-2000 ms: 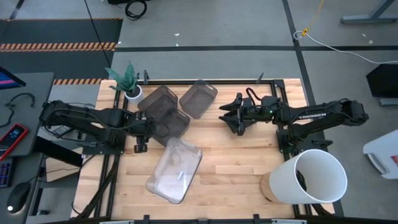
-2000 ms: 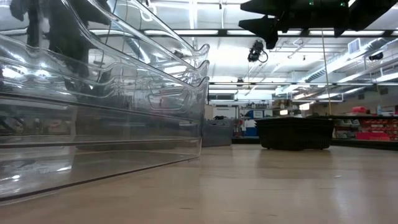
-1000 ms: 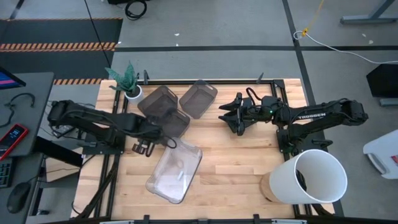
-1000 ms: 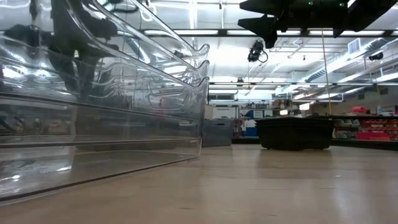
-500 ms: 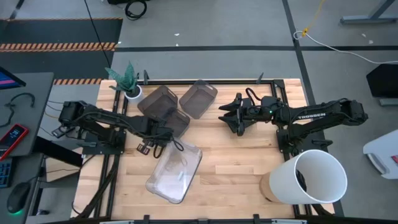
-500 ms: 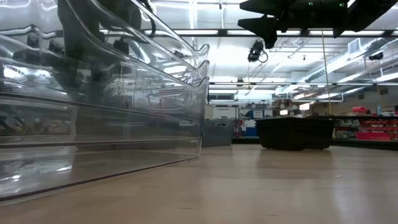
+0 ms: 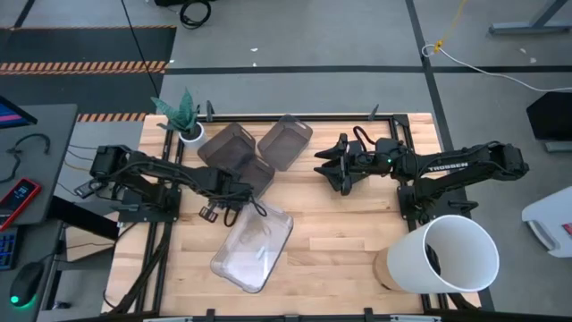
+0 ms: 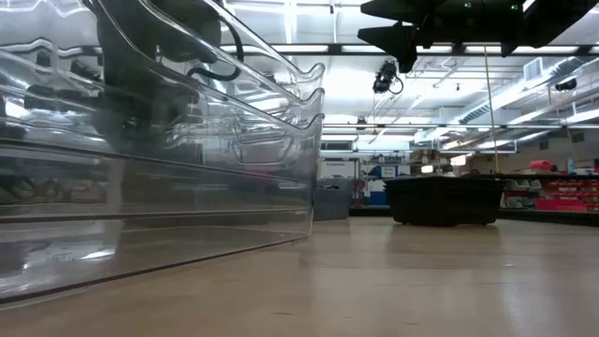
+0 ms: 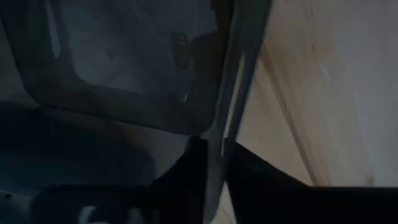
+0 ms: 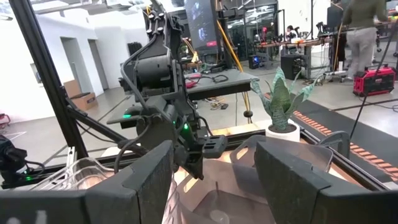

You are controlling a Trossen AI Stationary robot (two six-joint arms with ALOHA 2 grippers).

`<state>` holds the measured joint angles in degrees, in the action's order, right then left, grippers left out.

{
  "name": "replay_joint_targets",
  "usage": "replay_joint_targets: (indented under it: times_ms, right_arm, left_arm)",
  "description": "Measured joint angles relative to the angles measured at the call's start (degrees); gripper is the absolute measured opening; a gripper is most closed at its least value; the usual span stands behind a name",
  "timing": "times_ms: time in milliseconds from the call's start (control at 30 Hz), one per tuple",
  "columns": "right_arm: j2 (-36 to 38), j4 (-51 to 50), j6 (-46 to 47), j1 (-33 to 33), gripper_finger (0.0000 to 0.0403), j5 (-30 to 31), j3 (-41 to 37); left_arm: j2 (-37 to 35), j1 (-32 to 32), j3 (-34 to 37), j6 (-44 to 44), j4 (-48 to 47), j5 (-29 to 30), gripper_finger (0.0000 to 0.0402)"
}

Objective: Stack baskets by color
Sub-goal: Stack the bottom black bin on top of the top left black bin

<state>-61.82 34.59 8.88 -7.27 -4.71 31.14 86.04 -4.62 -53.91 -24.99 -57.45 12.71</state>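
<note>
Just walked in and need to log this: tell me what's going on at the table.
The left pincer is closing on the rim of the large clear plastic baskets, which sit nested near the table's front. The right pincer hangs open above the table, idle. Three smoky grey translucent baskets lie unstacked at the back.

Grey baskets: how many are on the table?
3, all at the table's back, left of centre: one beside the plant pot, one to its right, one nearer the clear stack. Nested ones could hide.
</note>
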Motion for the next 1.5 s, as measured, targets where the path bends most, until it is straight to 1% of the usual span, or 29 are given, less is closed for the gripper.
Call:
replay_joint_targets:
  times_ms: [67,100,233,400,567,733,800,1033,1200,1300,1500]
  right_arm:
    - [0.0,0.0,0.0,0.0,0.0231,0.0,0.0]
    - [0.0,0.0,0.0,0.0,0.0231,0.0,0.0]
    - [0.0,0.0,0.0,0.0,0.0231,0.0,0.0]
    - [0.0,0.0,0.0,0.0,0.0231,0.0,0.0]
    - [0.0,0.0,0.0,0.0,0.0231,0.0,0.0]
    - [0.0,-0.1,0.0,0.0,0.0231,0.1,0.0]
    - [0.0,-0.1,0.0,0.0,0.0231,0.1,0.0]
    - [0.0,-0.1,0.0,0.0,0.0231,0.1,0.0]
    - [0.0,0.0,0.0,0.0,0.0231,0.1,0.0]
    - [0.0,0.0,0.0,0.0,0.0231,0.1,0.0]
    - [0.0,0.0,0.0,0.0,0.0231,0.1,0.0]
  left_arm:
    - [0.0,-0.1,-0.1,-0.4,-0.3,0.1,0.0024]
    - [0.0,-0.1,-0.3,-0.5,-0.6,0.1,0.0014]
    - [0.0,-0.1,-2.3,0.6,-3.8,0.0,0.0011]
    - [0.0,-0.1,-7.1,3.5,-11.5,0.0,0.0006]
    - [-0.7,-1.2,-11.1,4.9,-15.5,0.1,0.0006]
    - [-2.6,-1.5,-13.4,5.2,-20.2,5.7,0.0005]
    - [-4.1,-1.1,-13.4,5.3,-20.7,7.6,0.0005]
    - [-9.9,0.4,-13.3,5.9,-20.9,11.7,0.0005]
    - [-13.9,1.7,-13.3,2.4,-22.6,17.1,0.0005]
    - [-15.1,4.1,-13.3,-0.6,-23.7,18.8,0.0005]
    - [-14.8,11.2,-13.2,-4.0,-24.8,18.5,0.0005]
